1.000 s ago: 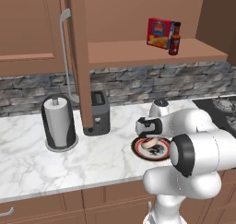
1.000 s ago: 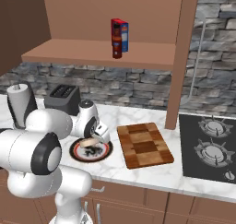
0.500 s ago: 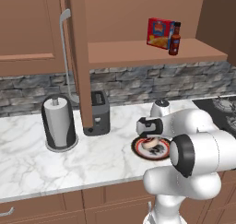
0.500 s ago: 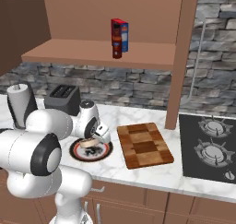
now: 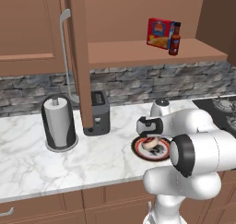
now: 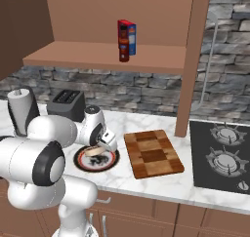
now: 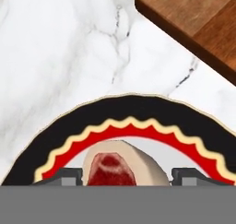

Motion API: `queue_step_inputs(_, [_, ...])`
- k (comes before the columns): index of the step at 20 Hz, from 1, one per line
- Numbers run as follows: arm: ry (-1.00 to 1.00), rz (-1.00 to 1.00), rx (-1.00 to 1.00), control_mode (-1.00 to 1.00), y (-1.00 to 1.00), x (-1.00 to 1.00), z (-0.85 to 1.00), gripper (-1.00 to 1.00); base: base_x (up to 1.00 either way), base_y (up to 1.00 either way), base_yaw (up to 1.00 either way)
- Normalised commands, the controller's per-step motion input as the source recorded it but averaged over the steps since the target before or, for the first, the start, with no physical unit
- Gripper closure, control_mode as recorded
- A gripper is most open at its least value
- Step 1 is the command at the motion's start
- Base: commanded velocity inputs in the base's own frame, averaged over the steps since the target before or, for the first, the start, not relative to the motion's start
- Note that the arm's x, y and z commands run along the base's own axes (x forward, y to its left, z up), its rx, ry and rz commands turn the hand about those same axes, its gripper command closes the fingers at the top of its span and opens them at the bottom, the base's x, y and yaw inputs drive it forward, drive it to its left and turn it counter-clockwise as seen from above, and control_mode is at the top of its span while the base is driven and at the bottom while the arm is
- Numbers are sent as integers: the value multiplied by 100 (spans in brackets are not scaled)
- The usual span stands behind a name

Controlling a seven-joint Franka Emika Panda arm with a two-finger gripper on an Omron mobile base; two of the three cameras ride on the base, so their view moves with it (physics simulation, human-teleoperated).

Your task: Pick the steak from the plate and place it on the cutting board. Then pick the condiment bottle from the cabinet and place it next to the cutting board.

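The steak [image 7: 117, 165], red with a pale fat rim, lies on the plate [image 7: 138, 112], which has a dark rim and a red wavy band. My gripper [image 7: 126, 178] is lowered over it, one fingertip on each side, with a thin gap still showing on the right. From the base views the gripper [image 6: 100, 146] hangs just above the plate [image 6: 111, 166] and steak [image 6: 91, 152]. The checkered cutting board [image 6: 152, 153] lies right of the plate. The condiment bottle [image 5: 174, 38] stands on the shelf of the cabinet [image 5: 138, 52].
A red and yellow box [image 5: 160, 33] stands beside the bottle. A toaster [image 5: 99, 112] and a paper towel holder [image 5: 58, 124] stand left of the plate. The open cabinet door with its long silver handle [image 5: 64, 57] juts out above the toaster. A stove [image 6: 222, 153] lies right of the board.
The fingers have drawn closer together around the steak. The arm, plate and everything else stay where they were.
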Motion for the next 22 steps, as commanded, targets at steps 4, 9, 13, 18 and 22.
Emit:
queue_step_inputs(4, [0,0,0,-100,0,0,0,100,0,0,0])
queue_step_inputs(9, [-2,0,6,-100,-11,-5,0,100,0,0,0])
queue_step_inputs(13, [-6,-1,14,-100,-27,-17,10,100,0,0,0])
queue_step_inputs(18, [-4,-2,18,-100,-32,-22,19,100,0,0,0])
queue_step_inputs(22, [-1,-3,15,-100,-16,-20,24,100,0,0,0])
